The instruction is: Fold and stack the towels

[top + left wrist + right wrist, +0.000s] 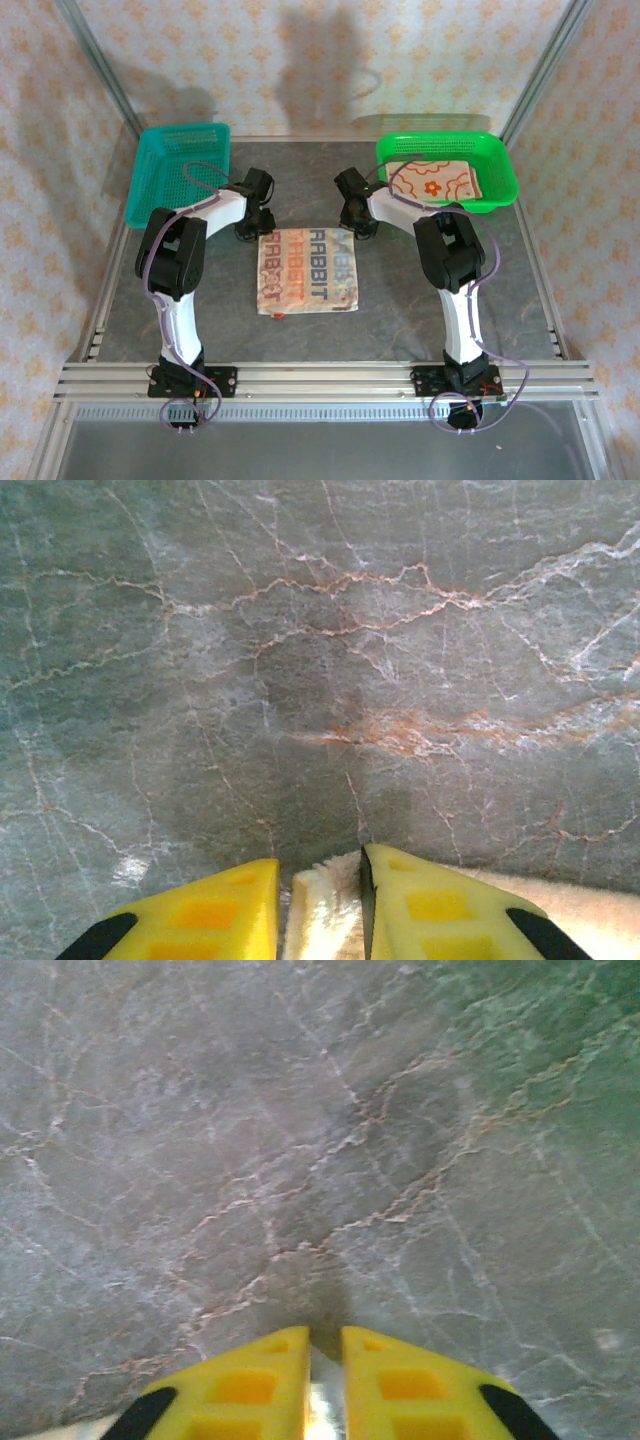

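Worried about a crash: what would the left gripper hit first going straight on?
Likely the grey marbled tabletop, right beyond the corner of the towel that the left gripper pinches.

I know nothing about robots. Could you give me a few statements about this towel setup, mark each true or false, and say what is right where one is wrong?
1. A lettered towel lies flat on the table between the two arms. True.
2. The teal basket holds a towel. False: the flowered towel lies in the green basket.
3. The left jaws have pale cloth between them. True.
4. The green basket stands at the back left. False: it stands at the back right, and the teal basket is at the back left.
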Action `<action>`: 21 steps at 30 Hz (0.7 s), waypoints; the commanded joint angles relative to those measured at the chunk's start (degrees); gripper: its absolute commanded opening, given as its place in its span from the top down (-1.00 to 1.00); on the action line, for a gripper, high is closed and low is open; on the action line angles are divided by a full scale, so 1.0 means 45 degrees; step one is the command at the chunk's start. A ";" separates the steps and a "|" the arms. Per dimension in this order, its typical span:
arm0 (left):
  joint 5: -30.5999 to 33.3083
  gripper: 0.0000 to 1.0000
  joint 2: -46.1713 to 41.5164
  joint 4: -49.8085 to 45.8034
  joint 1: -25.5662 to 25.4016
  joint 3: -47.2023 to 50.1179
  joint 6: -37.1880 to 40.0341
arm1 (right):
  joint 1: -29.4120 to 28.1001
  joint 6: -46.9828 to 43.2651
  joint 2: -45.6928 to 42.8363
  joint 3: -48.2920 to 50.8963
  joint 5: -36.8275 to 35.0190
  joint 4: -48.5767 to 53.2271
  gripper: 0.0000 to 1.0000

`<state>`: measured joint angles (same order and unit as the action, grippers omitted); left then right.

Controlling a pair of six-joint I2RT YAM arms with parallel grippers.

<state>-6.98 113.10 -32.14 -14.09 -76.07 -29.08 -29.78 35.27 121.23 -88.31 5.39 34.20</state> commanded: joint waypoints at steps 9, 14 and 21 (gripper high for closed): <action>-0.0399 0.67 -0.0094 0.0199 0.0030 0.0302 -0.0198 | -0.0081 0.0192 -0.0417 0.0063 0.0121 -0.0293 0.83; -0.0487 0.65 -0.0114 0.0267 0.0044 0.0373 -0.0204 | -0.0081 0.0608 -0.0718 -0.0228 0.0138 -0.0158 0.52; -0.0567 0.65 -0.0040 0.0286 0.0043 0.0341 -0.0208 | -0.0086 0.0920 -0.0710 -0.0125 0.0354 -0.0250 0.43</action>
<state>-8.32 112.99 -31.09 -13.85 -75.66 -29.71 -29.85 37.93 120.38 -88.29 7.09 33.15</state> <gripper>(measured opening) 0.175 0.281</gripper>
